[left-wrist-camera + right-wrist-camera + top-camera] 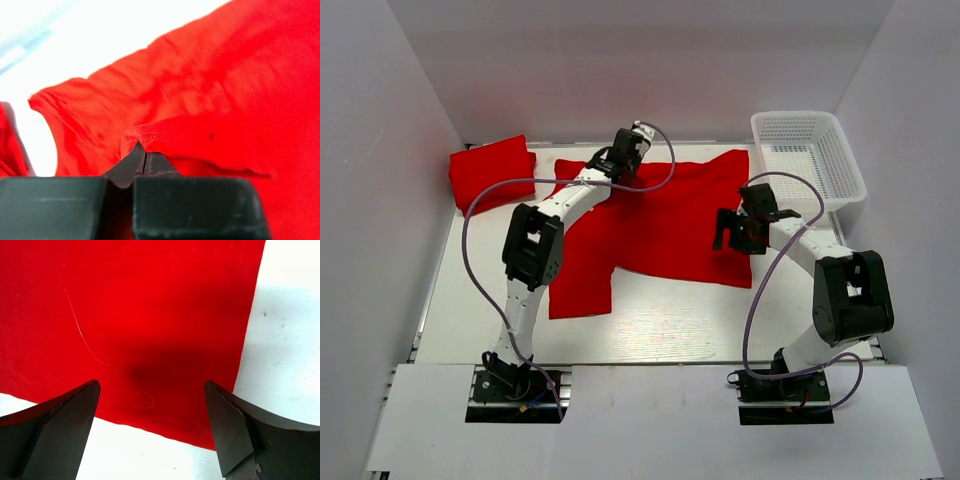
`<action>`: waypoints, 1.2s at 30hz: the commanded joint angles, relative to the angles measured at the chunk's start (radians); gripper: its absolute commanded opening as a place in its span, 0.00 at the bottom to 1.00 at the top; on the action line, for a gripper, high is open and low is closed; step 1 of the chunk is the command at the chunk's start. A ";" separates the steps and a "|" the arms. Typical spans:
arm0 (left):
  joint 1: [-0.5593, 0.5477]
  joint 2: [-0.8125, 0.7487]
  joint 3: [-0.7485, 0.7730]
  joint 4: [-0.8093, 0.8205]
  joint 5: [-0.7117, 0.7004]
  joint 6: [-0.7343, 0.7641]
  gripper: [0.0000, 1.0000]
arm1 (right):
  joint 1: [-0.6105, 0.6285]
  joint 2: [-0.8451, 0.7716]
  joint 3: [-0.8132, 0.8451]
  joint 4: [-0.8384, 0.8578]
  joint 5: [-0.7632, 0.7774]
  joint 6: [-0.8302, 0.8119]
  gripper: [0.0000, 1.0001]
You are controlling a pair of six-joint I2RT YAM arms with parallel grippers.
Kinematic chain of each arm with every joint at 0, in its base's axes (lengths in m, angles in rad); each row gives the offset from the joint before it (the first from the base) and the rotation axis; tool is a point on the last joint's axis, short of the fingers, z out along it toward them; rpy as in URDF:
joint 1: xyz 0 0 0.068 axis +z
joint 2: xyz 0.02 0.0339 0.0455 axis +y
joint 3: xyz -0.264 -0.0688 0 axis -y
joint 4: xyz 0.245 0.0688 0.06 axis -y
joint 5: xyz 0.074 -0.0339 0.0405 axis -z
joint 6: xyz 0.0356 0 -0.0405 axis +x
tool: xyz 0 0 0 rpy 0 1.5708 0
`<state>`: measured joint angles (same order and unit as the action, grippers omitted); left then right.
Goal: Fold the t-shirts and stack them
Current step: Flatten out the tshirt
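A bright red t-shirt lies spread over the middle of the white table, with one part hanging down toward the near left. A second red t-shirt lies folded at the far left. My left gripper is at the spread shirt's far edge, shut on a fold of its cloth. My right gripper is open and empty just above the shirt's near right corner; its fingers stand on either side of that corner.
A white plastic mesh basket stands at the far right, close behind the right arm. White walls close in the table on the left, right and far sides. Bare table shows in front of the shirt.
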<state>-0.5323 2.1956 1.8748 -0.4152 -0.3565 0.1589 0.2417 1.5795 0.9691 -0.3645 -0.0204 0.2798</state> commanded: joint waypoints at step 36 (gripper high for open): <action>0.242 0.593 0.558 1.041 0.590 0.406 0.00 | -0.008 0.254 0.270 -0.020 0.036 0.013 0.90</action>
<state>-0.3115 2.7949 2.3798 0.5392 0.1478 0.5861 0.2367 1.8168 1.1912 -0.3653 0.0189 0.2817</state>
